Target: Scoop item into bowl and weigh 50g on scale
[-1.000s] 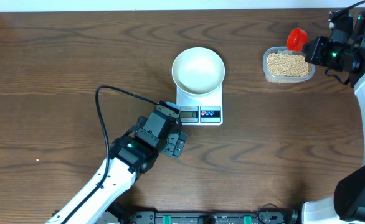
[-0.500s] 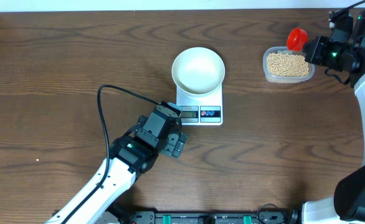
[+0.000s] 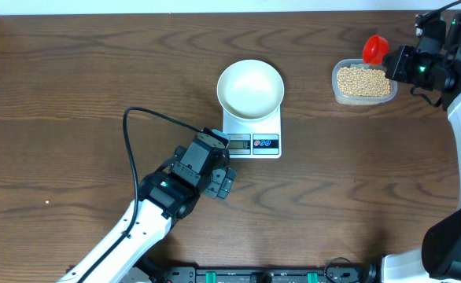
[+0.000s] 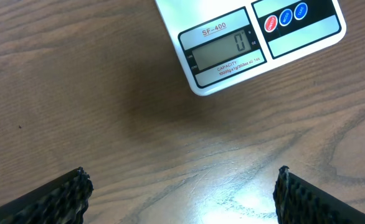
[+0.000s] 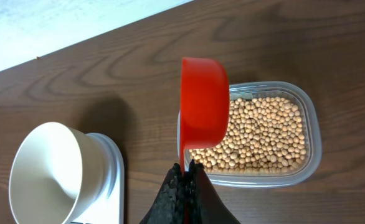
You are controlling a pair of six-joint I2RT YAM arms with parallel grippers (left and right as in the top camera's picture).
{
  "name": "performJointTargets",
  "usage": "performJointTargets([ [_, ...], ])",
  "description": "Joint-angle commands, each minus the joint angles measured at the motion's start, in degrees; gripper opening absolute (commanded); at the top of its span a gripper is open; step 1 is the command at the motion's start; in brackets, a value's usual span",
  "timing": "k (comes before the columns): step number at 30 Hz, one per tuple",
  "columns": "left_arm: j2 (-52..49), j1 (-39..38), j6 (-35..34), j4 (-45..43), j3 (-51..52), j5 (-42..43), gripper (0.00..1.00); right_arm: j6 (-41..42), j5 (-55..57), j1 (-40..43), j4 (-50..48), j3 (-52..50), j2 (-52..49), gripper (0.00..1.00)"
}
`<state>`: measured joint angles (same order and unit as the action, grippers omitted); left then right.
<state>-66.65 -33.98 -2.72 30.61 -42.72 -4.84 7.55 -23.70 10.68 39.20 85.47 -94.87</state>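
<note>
The white bowl (image 3: 250, 88) stands empty on the white scale (image 3: 265, 144), whose display (image 4: 224, 51) reads 0. Tan beans (image 3: 363, 81) fill a clear tub (image 3: 337, 93) at the back right. My right gripper (image 5: 186, 168) is shut on the handle of a red scoop (image 5: 203, 107), held above the tub's left end; in the overhead view the scoop (image 3: 374, 49) sits over the tub's far edge. My left gripper (image 4: 181, 186) is open above bare wood just in front of the scale's display, nothing between its fingers (image 4: 67, 190).
A black cable (image 3: 148, 118) loops over the table left of the scale. A pale wall strip runs along the table's far edge (image 3: 215, 6). The left arm (image 3: 164, 196) reaches in from the front edge.
</note>
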Motion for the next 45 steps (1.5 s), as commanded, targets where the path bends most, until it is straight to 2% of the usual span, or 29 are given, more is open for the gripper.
performJointTargets([
  [1,-0.33,-0.17,0.76,-0.07,0.28,-0.15,0.95,-1.03,0.92,-0.26,-0.15,0.98,0.02,0.01],
  [35,-0.33,-0.17,0.76,-0.07,0.28,-0.15,0.96,-3.98,3.02,-0.26,1.22,0.98,0.02,0.01],
  [39,-0.33,-0.17,0.79,-0.07,0.28,-0.15,0.96,-5.81,6.19,-0.63,1.14,1.29,0.02,0.01],
  [41,-0.33,-0.17,0.79,-0.07,0.28,-0.15,0.96,-8.72,11.34,-2.03,2.78,2.40,0.02,0.01],
  [45,-0.33,-0.17,0.76,-0.07,0.28,-0.15,0.96,-14.08,12.72,-3.67,4.68,2.82,0.00,0.01],
])
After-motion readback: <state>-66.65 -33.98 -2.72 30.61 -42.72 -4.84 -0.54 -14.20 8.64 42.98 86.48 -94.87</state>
